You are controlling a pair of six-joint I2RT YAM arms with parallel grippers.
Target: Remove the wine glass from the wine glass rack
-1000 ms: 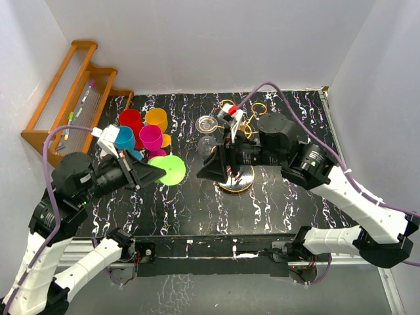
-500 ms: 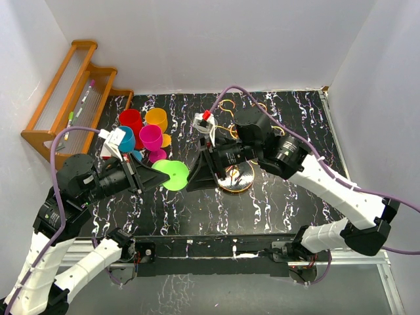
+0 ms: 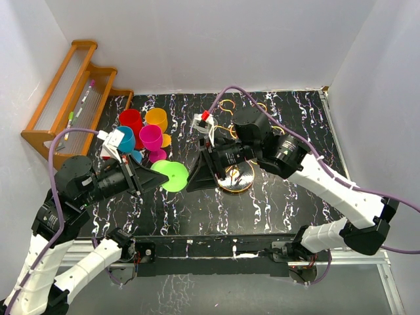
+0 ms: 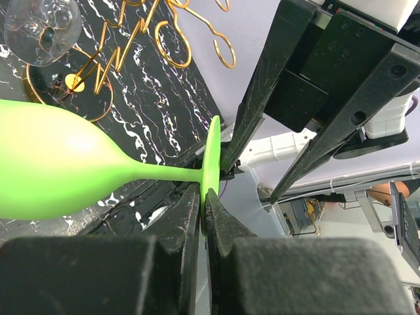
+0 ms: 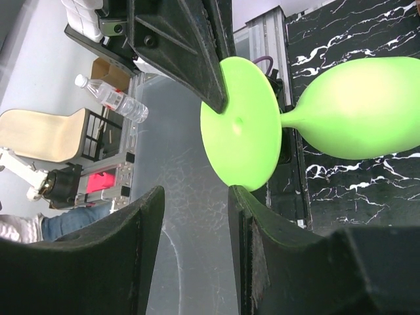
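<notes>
The green glass (image 3: 172,176) is lying on its side above the table (image 3: 295,118), just left of the rack (image 3: 239,187), its foot pointing toward the table's front edge and its bowl back toward the far side. The left gripper (image 3: 161,174) is pinching the rim of that foot edge-on, jaws nearly together with only the thin disc between them (the left wrist view shows this plainly). The right gripper (image 3: 193,184) is facing the foot with its jaws part open and holding nothing; one finger (image 4: 262,85) is reaching right up to the foot's flat face, though I cannot tell whether it is touching. A clear glass (image 4: 41,25) is showing beside the rack's gold arms, and whether it is hanging from a loop is unclear. Red (image 3: 130,118), orange (image 3: 156,117), pink (image 3: 151,136) and teal (image 3: 125,136) cups are standing together behind the left gripper, with a wooden shelf (image 3: 62,98) leaning at the far left.
</notes>
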